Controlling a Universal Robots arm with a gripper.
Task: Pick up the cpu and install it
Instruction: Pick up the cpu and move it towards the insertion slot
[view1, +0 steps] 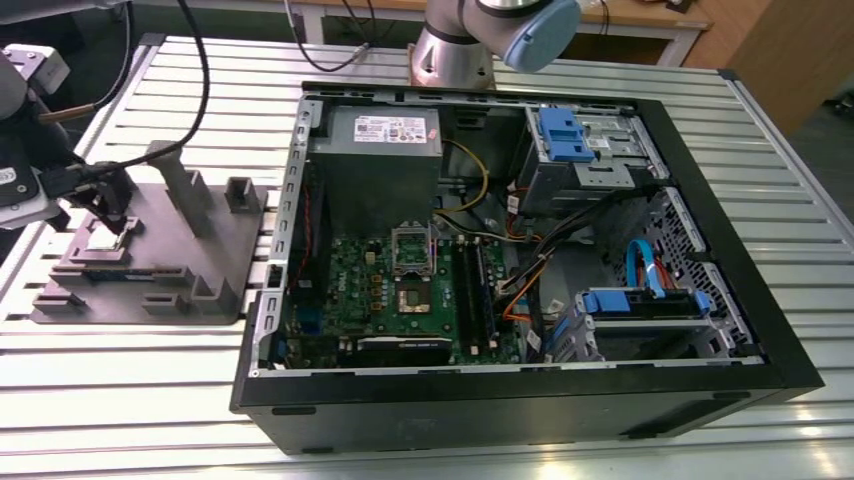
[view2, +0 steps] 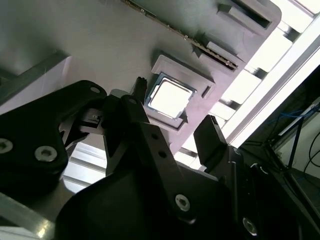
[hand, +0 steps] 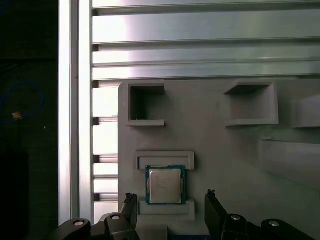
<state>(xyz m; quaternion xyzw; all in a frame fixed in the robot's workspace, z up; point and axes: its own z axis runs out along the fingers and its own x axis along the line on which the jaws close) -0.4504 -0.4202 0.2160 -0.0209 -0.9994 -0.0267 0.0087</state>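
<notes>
Claw (hand: 171, 196): part open and holding nothing. In both wrist views its two dark fingers (hand: 214, 212) stand one to each side of the cpu, apart from it.
Cpu (hand: 165, 184): lies flat, silvery top up, in a shallow square recess just beneath the claw, in line with the gap between the fingers.
Fixture (hand: 225, 160): grey moulded block directly under the claw, carrying the cpu; it rests on the slatted metal table (view1: 134, 400).
Computer case (view1: 787, 340): open, well apart from the claw, toward the exterior view's right, with the dark green motherboard (view1: 387, 290) inside.
</notes>
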